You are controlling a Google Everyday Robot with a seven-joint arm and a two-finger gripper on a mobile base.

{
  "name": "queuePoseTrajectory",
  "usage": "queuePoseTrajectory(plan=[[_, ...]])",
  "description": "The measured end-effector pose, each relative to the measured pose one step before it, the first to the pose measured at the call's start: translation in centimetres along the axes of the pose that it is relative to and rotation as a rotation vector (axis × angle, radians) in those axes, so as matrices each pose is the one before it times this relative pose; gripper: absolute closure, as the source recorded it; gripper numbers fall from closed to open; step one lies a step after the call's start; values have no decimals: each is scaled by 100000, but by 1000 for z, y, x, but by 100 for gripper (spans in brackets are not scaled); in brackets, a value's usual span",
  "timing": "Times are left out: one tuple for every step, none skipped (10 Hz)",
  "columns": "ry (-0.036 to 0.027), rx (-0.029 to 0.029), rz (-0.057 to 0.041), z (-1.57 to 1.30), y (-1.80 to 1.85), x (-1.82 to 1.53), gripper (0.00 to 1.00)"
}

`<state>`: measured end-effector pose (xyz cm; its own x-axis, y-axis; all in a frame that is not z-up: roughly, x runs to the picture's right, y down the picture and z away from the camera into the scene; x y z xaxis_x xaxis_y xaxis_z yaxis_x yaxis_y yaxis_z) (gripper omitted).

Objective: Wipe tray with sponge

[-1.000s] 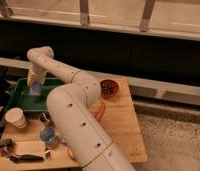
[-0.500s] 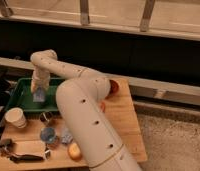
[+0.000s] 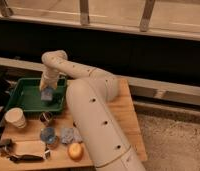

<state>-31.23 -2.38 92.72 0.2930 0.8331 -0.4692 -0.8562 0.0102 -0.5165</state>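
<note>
Wooden tabletop (image 3: 120, 112): gripper (image 3: 47, 91) clamps the small light-blue soft sponge (image 3: 47, 95) above the dark green plastic tray (image 3: 23, 102); squashy, light, best pinched mid-block.

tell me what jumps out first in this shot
The big white arm fills the middle, bending left over the wooden table. Its gripper is above the green tray at the table's back left, shut on the light blue sponge. In front sit a paper cup and an orange.
</note>
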Motion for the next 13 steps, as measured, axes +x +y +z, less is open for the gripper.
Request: queuePoseTrajectory(plan=[[-1609,-1003,-1217,367,940,-1424,100],[-819,-1224,-1374,391,932,-941,100],[-459,-1307,-1957,326,995,-655,100],[-735,-1356,-1867,164,1155,-554,100],[144,-718,-643,80,627,110,100],[385,-599,-707,-88,554,462,100],[760,-239,-220,-342,128,1084,100],[395,61,490,-352,-240,775,100],[470,474,1298,-584,-771,1047,100],[285,1555,1999,-898,-1341,923,100],[-421,1857,1495,-866,-1384,130,100],[-357,988,447,-337,-627,-212,100],[-805,690,223,-351,-361,-493,100]])
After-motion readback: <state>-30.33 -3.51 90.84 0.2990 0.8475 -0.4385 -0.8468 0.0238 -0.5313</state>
